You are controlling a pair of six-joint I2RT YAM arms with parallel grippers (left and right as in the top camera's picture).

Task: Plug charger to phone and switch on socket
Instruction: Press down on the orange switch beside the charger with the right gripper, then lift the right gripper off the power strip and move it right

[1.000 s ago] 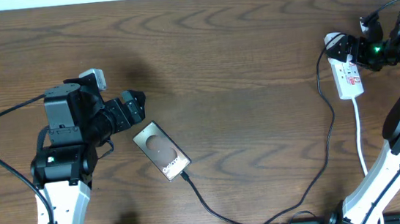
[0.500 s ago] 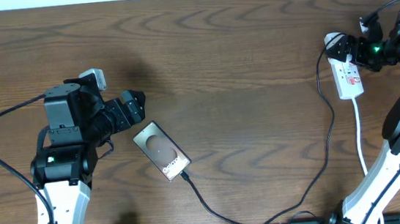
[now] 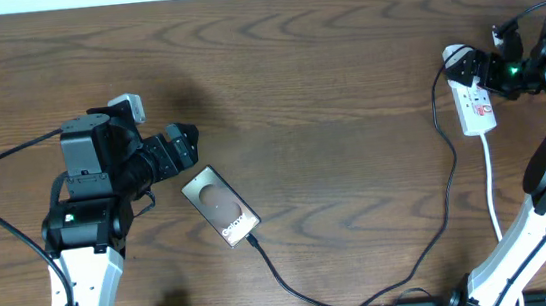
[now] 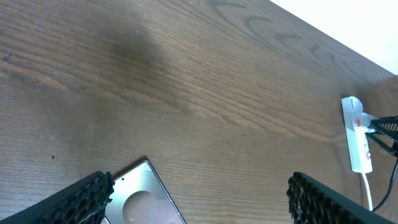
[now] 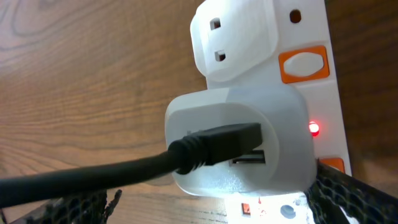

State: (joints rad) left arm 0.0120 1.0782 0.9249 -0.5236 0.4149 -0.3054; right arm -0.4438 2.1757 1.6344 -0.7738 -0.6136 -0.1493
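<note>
Hardly anything has shifted over the last second: phone, cable and strip lie as before, and both my arms sit where they were.

Overhead: my left gripper [image 3: 184, 143] hovers just up-left of the phone [image 3: 221, 206], which lies diagonally on the table [image 3: 327, 87]. The charger [image 3: 448, 196] meets the phone's lower-right end, loops along the near edge, then climbs to the socket [image 3: 474, 103] at far right. My right gripper [image 3: 486, 70] is at the socket's upper end; finger spacing unreadable from this height.

Left wrist: fingers [image 4: 81, 199] spread wide, nothing between them. The phone's [image 4: 146, 202] top corner shows low in frame, closer to the finger at frame left. The socket [image 4: 357, 137] is small and well apart, far right.

Right wrist: fingers [image 5: 354, 199] wide, at the lower frame corners, gripping nothing. Detail seen only here: the charger's black plug [image 5: 230, 140] is seated in a white adapter [image 5: 249, 118] on the socket [image 5: 311, 25], a red light [image 5: 314, 129] glows beside it, and an orange switch [image 5: 303, 65] sits above.
</note>
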